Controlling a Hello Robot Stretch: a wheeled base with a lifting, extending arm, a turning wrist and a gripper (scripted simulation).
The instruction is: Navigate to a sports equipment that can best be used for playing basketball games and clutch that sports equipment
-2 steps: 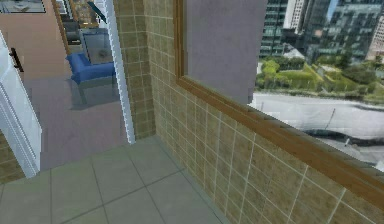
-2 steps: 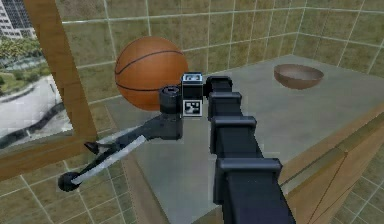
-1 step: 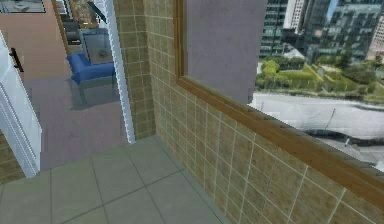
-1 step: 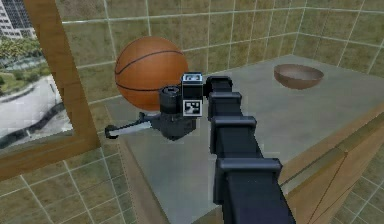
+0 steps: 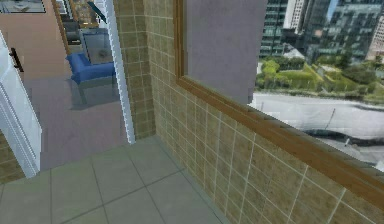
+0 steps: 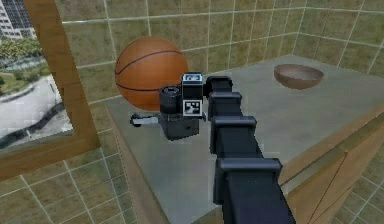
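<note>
I'm seeing the gripper [image 6: 143,120] at the far end of the arm [image 6: 240,150], right in front of the basketball [image 6: 150,70], and it is not holding anything. The orange ball is sitting, as far as I can make out, on the grey countertop [image 6: 300,125] against the tiled wall. A brown bowl [image 6: 298,74] is resting farther along the counter. A wood-framed window [image 6: 55,95] is showing beside the ball.

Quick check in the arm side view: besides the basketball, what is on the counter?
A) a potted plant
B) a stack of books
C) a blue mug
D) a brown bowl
D: a brown bowl sits on the counter toward the arm side view's right, well apart from the basketball.
</note>
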